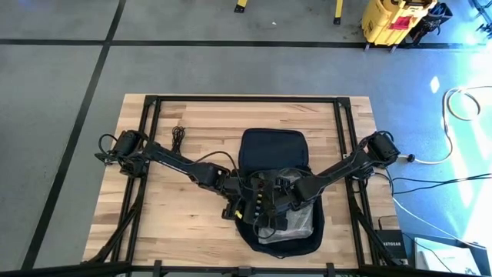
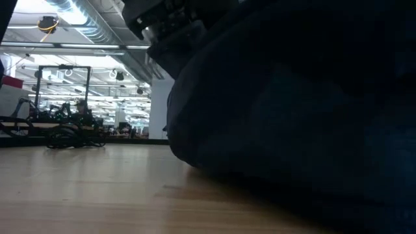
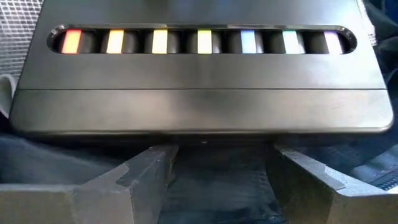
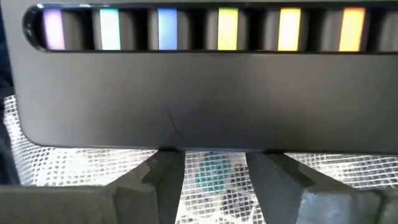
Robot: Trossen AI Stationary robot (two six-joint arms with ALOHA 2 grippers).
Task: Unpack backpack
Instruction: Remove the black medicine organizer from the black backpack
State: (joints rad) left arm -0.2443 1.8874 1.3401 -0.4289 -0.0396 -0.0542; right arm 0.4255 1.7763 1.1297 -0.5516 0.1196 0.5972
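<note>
The dark backpack (image 1: 273, 150) lies flat in the middle of the table and fills the right of the low view (image 2: 292, 97). On its near half lies a crinkly clear mesh bag (image 1: 298, 223) (image 4: 68, 174). Over that half sits a flat black case (image 1: 257, 201) (image 3: 199, 106) (image 4: 199, 93) with a slot window showing coloured items. My left gripper (image 3: 217, 168) comes at the case from the table's left and my right gripper (image 4: 214, 171) from the right, both slanting down. Both are open, with their fingertips at opposite long edges of the case. My left gripper's fingertips (image 3: 155, 158) end right at the case's long edge (image 3: 205, 132), with only dark fabric in the gap; whether they touch the case I cannot tell. My right gripper's fingertips (image 4: 168, 162) end at the case's opposite long edge (image 4: 205, 148) over the mesh bag; touching or not, I cannot tell.
A coiled black cable (image 1: 178, 137) (image 2: 71, 138) lies on the wood at the far left. Black frame rails (image 1: 246, 98) run along the table's edges. Bare wood (image 1: 177, 223) stretches left of the backpack.
</note>
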